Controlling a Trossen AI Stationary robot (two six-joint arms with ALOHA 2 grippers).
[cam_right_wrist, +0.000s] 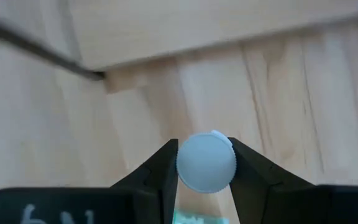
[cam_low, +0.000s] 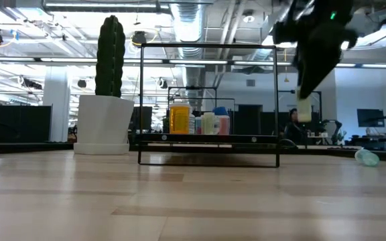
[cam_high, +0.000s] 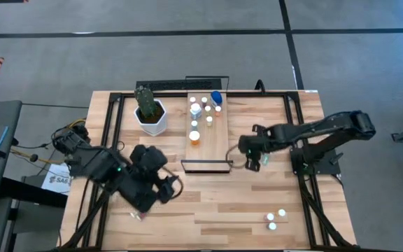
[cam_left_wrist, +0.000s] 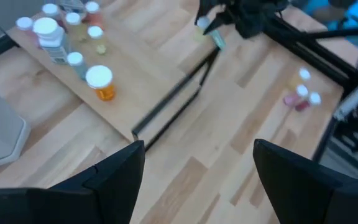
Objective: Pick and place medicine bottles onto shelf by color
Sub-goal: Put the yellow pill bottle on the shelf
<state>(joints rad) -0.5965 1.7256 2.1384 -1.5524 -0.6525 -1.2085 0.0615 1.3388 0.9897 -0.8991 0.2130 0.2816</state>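
Note:
The shelf lies mid-table with several small bottles standing on its far half, an orange one nearest. My right gripper hovers just right of the shelf's near right corner, shut on a small white-capped bottle with a pale green body. My left gripper is open and empty over the table's near left part. Three more bottles sit on the table at the near right. My right gripper pinches the bottle's round white cap by its sides between the two fingertips. The fingers come from above, pointing down. The bottle hangs upright below them, lifted clear of the table.
A white hexagonal pot with a green cactus stands left of the shelf's far end. A dark metal frame runs around the table. Bare wood lies between the shelf's near lip and the front edge. A bottle lies on its side at the right.

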